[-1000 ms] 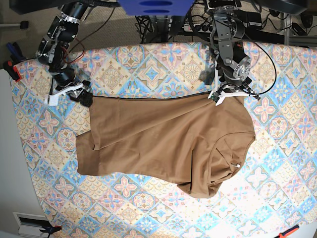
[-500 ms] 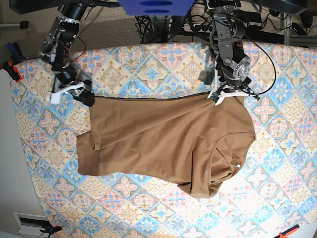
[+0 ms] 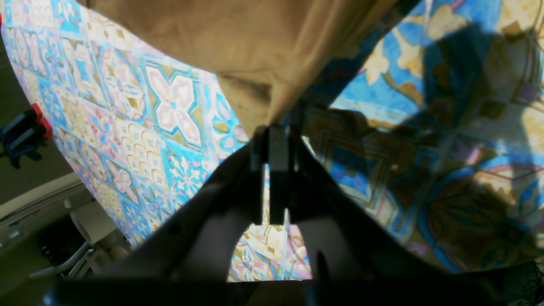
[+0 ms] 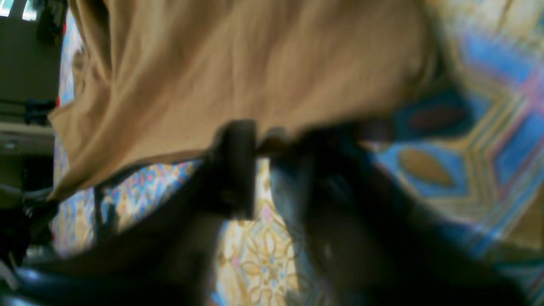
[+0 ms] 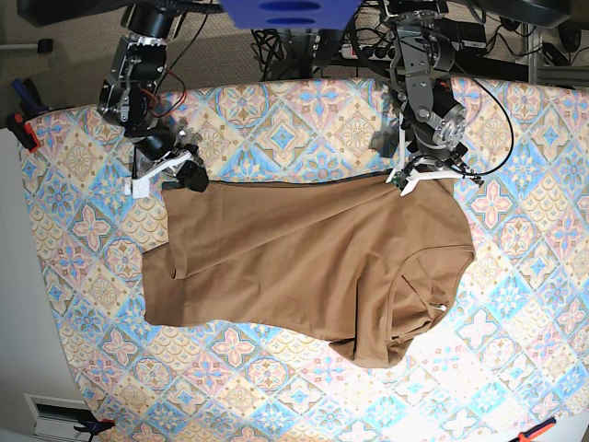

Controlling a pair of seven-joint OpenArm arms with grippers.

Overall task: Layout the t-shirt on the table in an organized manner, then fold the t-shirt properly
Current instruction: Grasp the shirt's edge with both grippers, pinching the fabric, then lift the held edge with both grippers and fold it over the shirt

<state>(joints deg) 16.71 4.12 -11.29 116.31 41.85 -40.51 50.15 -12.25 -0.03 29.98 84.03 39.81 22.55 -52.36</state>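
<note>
One soft, limp t-shirt [image 5: 308, 267] lies rumpled mid-table [image 5: 276, 129]; best gripped at hem corners. Left gripper [image 3: 272, 136] is clamped on its far edge. Right gripper [image 4: 259, 148] sits at the opposite corner, closure unclear through blur.

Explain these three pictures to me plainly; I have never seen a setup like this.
This is a robot with two arms. One picture looks down from overhead; the other two come from small cameras on each wrist, looking past the jaws. A tan t-shirt lies spread on a table covered with a patterned cloth. The left gripper, on the overhead picture's right, is shut on the shirt's top edge; its wrist picture shows the cloth pinched. The right gripper, on the overhead picture's left, is at the shirt's other top corner; its picture is blurred, so a grip cannot be confirmed.
</note>
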